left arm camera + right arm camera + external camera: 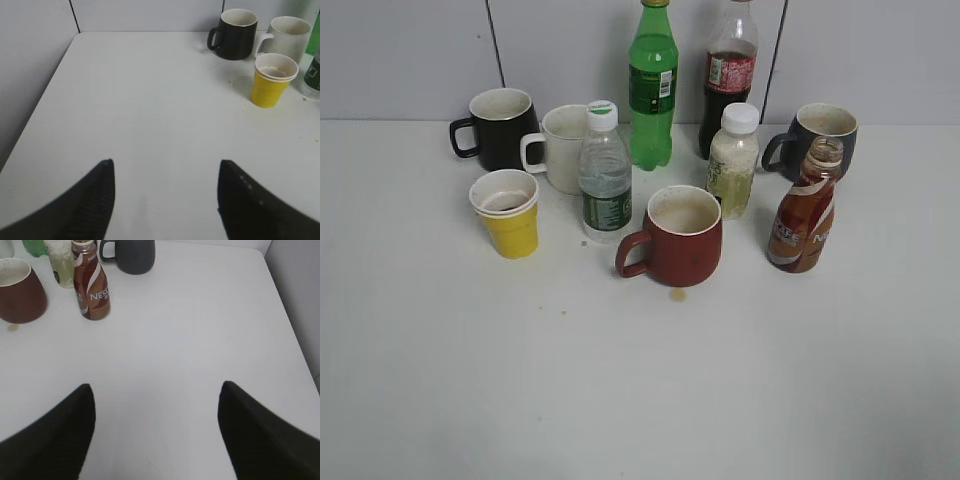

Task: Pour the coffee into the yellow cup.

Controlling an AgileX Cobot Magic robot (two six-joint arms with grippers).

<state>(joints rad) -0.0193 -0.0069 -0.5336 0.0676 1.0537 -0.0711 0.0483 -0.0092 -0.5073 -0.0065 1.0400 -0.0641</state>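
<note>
White tabletop [640,400] meets a grey panelled wall at the back. Nearest the left edge stands a black mug [498,128], and just at its 6 o'clock sits the yellow cup [507,212], upright, white inside. Behind it is a cream mug [560,147], partly hidden by a clear water bottle [605,176]. Centre front is a red mug [675,238] with a small stain just at 6 o'clock. A green bottle [653,85] and cola bottle [730,75] are cut off at the top. Right of a pale capped bottle [733,160], the coffee [805,208] stands uncapped before a dark grey mug [817,138]. Left gripper [165,190] and right gripper [156,425] both gape wide, holding nothing, fingertips in view.
</note>
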